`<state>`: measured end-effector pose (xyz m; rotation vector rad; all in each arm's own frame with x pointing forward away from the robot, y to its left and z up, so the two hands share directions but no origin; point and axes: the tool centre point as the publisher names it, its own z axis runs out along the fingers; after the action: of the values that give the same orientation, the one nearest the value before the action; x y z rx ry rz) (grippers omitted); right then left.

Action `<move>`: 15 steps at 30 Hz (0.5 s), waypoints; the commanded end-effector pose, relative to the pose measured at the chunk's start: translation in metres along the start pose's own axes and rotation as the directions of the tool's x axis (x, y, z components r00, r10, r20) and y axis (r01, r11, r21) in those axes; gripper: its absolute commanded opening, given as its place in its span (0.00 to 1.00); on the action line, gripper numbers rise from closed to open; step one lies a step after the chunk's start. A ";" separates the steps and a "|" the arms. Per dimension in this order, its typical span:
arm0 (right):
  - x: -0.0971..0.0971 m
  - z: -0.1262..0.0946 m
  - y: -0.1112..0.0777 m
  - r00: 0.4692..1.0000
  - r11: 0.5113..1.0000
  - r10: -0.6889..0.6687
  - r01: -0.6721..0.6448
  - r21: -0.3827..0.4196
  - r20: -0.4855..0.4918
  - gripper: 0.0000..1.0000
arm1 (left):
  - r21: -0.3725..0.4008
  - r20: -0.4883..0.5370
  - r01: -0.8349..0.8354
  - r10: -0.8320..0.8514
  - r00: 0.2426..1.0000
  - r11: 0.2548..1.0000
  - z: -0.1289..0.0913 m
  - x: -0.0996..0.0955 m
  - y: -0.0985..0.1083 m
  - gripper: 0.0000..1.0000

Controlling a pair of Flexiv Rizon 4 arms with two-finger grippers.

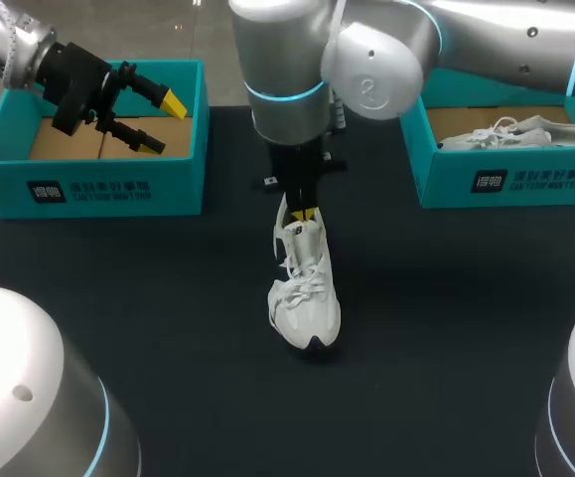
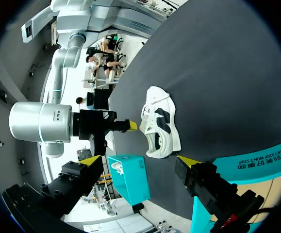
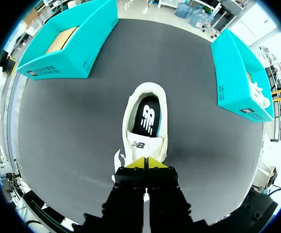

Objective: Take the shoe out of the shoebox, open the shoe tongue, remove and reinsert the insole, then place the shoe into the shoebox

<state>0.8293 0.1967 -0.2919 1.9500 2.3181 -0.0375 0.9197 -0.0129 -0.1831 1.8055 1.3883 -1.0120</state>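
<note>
Under R gripper [image 3: 144,162], shoe [image 3: 142,141] tongue edge hidden.

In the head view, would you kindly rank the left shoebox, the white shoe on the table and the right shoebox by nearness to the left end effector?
1. left shoebox, right beneath the left end effector.
2. white shoe, mid-table.
3. right shoebox, at the table's far right.
</note>
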 end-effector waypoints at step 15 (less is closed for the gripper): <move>-0.007 -0.001 0.027 0.971 0.967 -0.233 0.237 -0.092 0.053 0.00 | 0.001 -0.003 0.000 0.000 1.000 1.000 -0.001 0.000 0.000 1.00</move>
<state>0.8488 0.1922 -0.2922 1.7799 2.3736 -0.0076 0.9197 -0.0130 -0.1831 1.8055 1.3882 -1.0120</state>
